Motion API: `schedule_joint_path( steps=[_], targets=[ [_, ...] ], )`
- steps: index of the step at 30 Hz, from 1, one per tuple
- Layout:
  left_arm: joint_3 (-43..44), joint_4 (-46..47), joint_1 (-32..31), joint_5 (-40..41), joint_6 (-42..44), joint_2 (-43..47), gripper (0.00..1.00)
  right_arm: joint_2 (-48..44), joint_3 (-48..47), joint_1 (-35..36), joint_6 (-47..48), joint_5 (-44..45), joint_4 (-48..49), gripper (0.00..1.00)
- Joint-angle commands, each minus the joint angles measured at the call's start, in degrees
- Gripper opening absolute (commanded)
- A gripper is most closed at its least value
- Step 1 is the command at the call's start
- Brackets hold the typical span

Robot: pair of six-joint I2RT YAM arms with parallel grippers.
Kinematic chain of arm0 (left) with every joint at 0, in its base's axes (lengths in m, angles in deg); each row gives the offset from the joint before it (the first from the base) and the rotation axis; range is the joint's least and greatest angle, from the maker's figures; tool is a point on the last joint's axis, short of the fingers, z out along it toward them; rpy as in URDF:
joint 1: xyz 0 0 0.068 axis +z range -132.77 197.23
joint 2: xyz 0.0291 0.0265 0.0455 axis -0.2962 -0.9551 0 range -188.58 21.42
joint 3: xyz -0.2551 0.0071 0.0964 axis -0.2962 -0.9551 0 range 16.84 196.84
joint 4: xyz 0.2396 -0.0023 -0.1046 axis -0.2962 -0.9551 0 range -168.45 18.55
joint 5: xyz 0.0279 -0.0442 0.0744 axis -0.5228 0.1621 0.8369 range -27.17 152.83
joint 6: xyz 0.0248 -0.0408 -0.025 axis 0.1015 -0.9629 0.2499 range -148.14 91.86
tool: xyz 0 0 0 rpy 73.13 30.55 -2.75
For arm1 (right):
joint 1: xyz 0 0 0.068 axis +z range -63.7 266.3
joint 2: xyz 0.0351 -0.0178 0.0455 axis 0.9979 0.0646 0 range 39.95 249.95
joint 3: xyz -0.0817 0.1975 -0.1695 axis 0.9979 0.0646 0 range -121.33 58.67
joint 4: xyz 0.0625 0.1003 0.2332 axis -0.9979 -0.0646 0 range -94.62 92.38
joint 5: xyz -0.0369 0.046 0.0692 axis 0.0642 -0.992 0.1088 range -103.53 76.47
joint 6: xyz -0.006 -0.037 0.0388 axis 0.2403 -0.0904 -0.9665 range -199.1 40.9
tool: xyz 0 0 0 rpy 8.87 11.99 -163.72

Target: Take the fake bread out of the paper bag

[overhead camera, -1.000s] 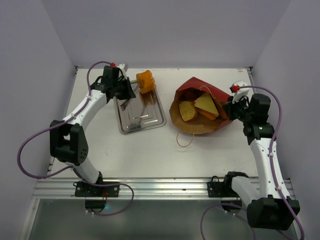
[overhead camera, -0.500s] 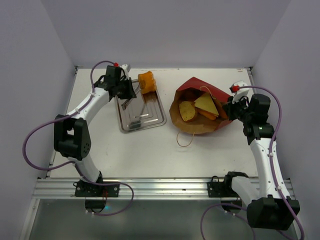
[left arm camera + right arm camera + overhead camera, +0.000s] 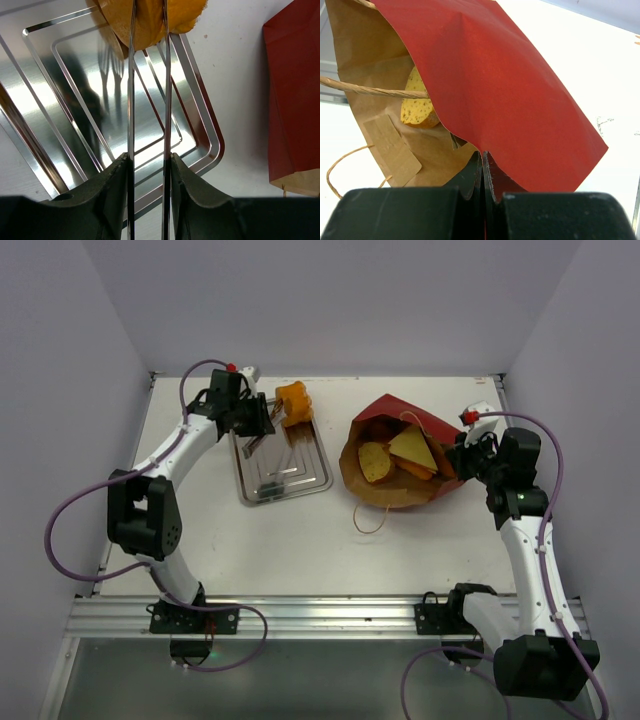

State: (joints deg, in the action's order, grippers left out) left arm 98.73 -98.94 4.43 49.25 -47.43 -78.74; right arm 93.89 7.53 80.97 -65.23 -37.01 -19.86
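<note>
A chunky orange-brown bun (image 3: 293, 403) of fake bread rests at the far corner of the silver tray (image 3: 312, 480). My left gripper (image 3: 268, 418) holds metal tongs over the tray, their long thin arms (image 3: 131, 100) apart and reaching onto the bun (image 3: 150, 20). The red paper bag (image 3: 400, 412) lies open at mid-right. It holds a pale wedge (image 3: 412, 447), a round slice (image 3: 374, 462) and an orange loaf (image 3: 415, 470). At the bag's right edge, my right gripper (image 3: 465, 450) is shut on the red wall (image 3: 520, 90). The right wrist view shows the pinch (image 3: 483, 155) and a speckled slice (image 3: 417, 107) inside.
The tray (image 3: 212, 145) lies left of the bag, with bare white table between them. A loop handle (image 3: 370, 518) trails from the bag toward the front. Grey walls close in the back and both sides.
The left arm swung slightly right early on. The left fingers have spread apart, and the bun has settled a little lower on the tray's far corner. The right arm and bag have not moved.
</note>
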Motion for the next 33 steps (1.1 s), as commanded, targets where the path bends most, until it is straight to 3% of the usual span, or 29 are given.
schedule_joint_path(
  steps=[1, 21, 26, 33],
  targets=[
    [1.5, 1.6, 0.4, -2.1, 1.1, 3.6, 0.40, -0.8, 0.2, -0.5, -0.7, 1.2, 1.7, 0.00],
    [0.1, -0.4, 0.5, -3.5, 1.4, 10.0, 0.41, -1.2, 0.0, -0.6, -0.6, 1.1, 1.4, 0.00],
    [-5.2, -1.0, 0.4, -10.5, -0.1, 20.4, 0.36, -1.0, -0.1, -0.6, -0.3, 1.0, 1.2, 0.00],
    [-20.6, -1.9, -0.1, -21.3, -6.2, 40.9, 0.36, -0.8, -0.1, -0.6, -0.1, 1.2, 1.3, 0.00]
  ],
)
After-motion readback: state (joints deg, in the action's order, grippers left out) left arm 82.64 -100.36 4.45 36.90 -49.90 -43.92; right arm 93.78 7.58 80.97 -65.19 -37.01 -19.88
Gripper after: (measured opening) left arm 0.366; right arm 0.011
